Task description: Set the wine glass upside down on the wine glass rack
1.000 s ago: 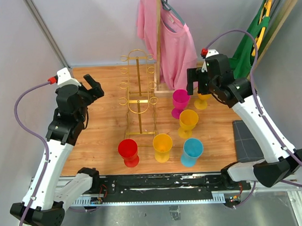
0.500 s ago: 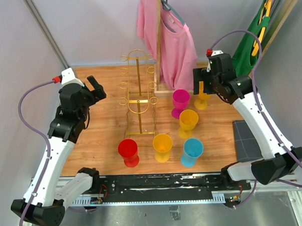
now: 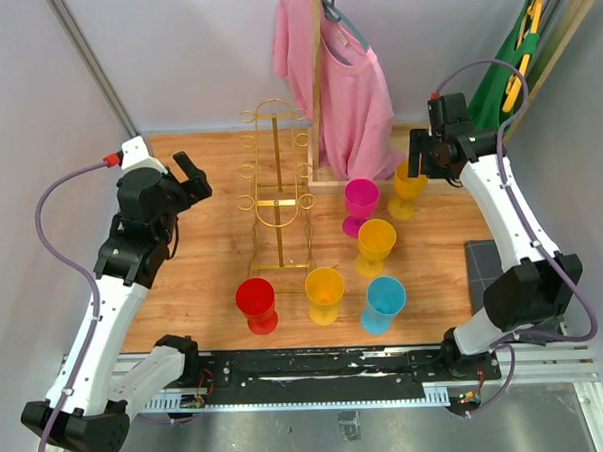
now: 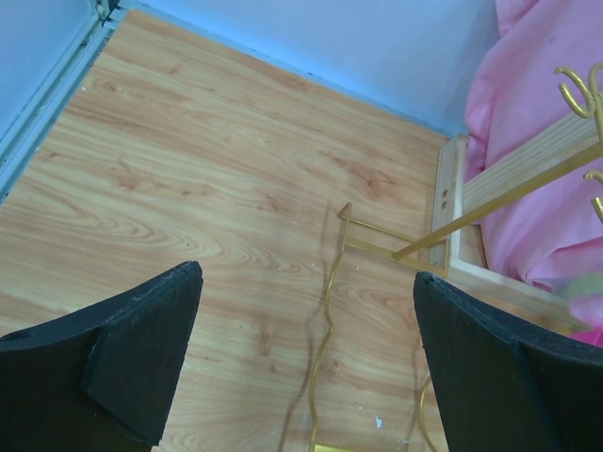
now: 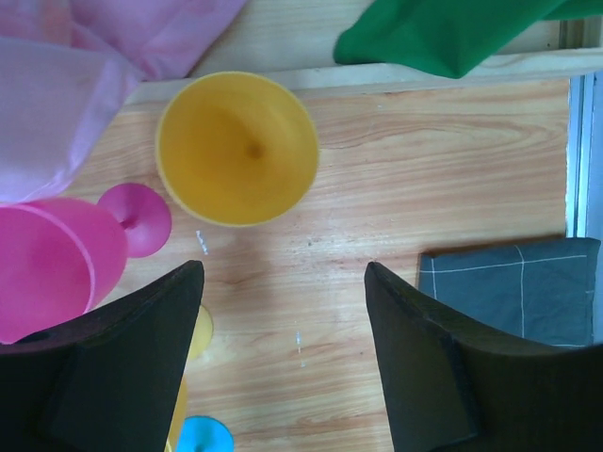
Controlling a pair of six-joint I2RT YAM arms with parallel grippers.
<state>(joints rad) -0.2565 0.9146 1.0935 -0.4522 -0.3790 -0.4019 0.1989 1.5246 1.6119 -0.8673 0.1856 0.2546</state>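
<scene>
1. Wine glass (image 3: 410,184) (the far yellow one) stands where it stood 0.5 s ago. The right arm has swung out toward 2 o'clock. The right gripper (image 3: 420,163) has pulled back from beside the magenta glass (image 3: 360,198) and now sits just by the wine glass.
2. Left arm has not changed. The left gripper (image 3: 191,176) is at 9 o'clock of the wine glass rack (image 3: 277,192), well apart from it.
3. Glass state: upright, mouth up, on the table (image 3: 213,260) at 3 o'clock of the rack. In the right wrist view the glass (image 5: 236,148) lies at 11 o'clock of the finger gap, outside it, with nothing touching it.
4. Claws: right gripper (image 5: 283,273) is partly open and closing, and holds nothing. Left gripper (image 4: 306,278) is spread wide and holds nothing.
5. Rack: thin gold wire, upright, ring loops bare.
6. Limits: the left wrist view shows only the rack's (image 4: 325,311) base wire, a slanted post and some ring loops, cut off at the frame edges. The right fingers are hard to separate from the dark wrist in the top view. The pink shirt (image 3: 340,74) covers the wooden frame behind.
</scene>
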